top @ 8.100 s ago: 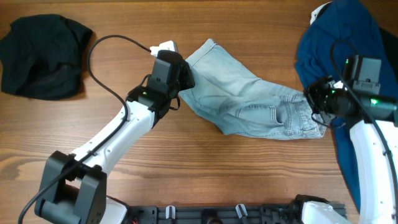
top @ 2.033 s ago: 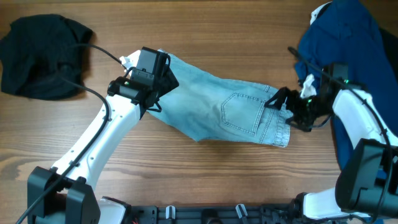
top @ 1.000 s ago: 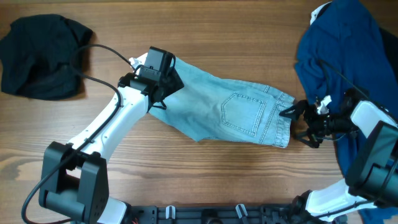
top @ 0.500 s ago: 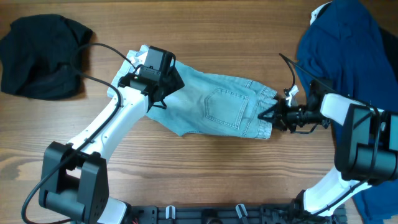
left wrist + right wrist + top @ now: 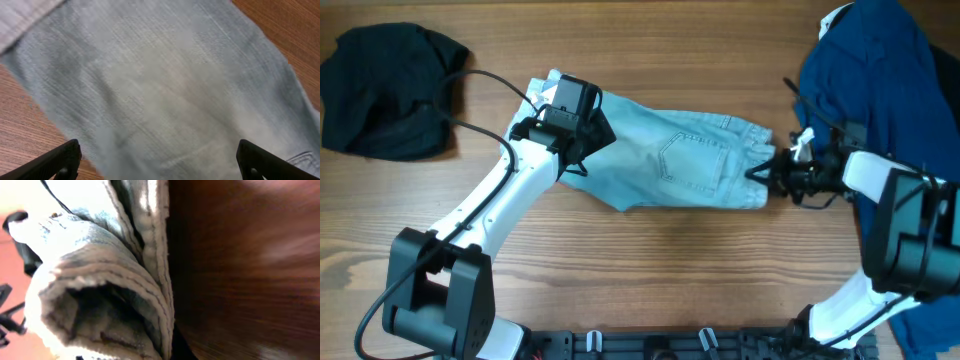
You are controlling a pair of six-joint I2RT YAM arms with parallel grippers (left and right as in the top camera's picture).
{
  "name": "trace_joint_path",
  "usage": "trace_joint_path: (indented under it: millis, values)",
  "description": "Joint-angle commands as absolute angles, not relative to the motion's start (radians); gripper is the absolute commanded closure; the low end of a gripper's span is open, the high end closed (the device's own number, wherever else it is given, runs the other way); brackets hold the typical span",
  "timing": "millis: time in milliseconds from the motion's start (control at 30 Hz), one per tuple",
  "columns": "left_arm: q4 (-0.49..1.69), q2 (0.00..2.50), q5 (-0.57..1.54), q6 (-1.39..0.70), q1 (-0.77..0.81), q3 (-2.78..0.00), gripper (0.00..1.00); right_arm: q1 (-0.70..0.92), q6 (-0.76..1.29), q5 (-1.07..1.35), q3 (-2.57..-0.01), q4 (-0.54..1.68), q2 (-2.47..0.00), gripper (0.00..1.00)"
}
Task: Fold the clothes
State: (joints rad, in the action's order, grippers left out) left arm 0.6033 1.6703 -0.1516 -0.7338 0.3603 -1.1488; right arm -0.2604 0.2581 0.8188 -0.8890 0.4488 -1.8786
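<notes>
Probably mid-fold, so handle the waistband end as the moving edge. Grip it as now, with the right gripper (image 5: 767,172) pressed together on the bunched right end of the denim shorts (image 5: 640,150). Lift only enough to clear the table (image 5: 650,280). Then carry that edge leftward over the pocket (image 5: 685,160) toward the leg hems, low and level, to avoid dragging the lower layer along. Use the left gripper (image 5: 160,162) as a hold-down; spread wide over the leg end, holding nothing, and cannot tell whether touching the cloth. Press onto the denim near the hem before pulling, or expect the whole garment to slide rather than fold. Watch the pinch: from the right wrist view looks like a rolled, doubled thickness of stitched edge, so release only once laid flat. Avoid swinging into the dark-blue garment (image 5: 880,90) just beside the right arm.

As for the shorts: pale blue, lying mid-table between the two arms, back side up with one stitched pocket showing. Gathered and rumpled at the right end, smoother toward the left, with a paler strip showing at the far-left edge beside the left wrist. Up close from the left wrist, faded weave with soft creases, flat on the wood. Likely stiff enough to take a crease, yet heavy enough to sag from a single pinch. Black garment (image 5: 390,90) well apart in the far left corner.
</notes>
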Motion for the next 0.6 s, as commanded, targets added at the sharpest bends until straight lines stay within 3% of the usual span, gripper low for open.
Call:
trace_joint_path:
  millis: [0,300,567]
  values:
    - [0.606,1.678,-0.142,-0.710,0.362,-1.147,0.00,-0.335,0.273,0.749,-0.972,0.476,-1.729,0.96]
    - [0.598,1.678,-0.138,-0.710,0.363,-1.147,0.00,-0.342,0.110,0.589,-1.182,0.829,-1.503,0.96]
    - [0.573,1.678,-0.087,-0.710,0.363,-1.147,0.00,-0.167,0.079,0.556,-1.264,0.907,-1.502,0.96]
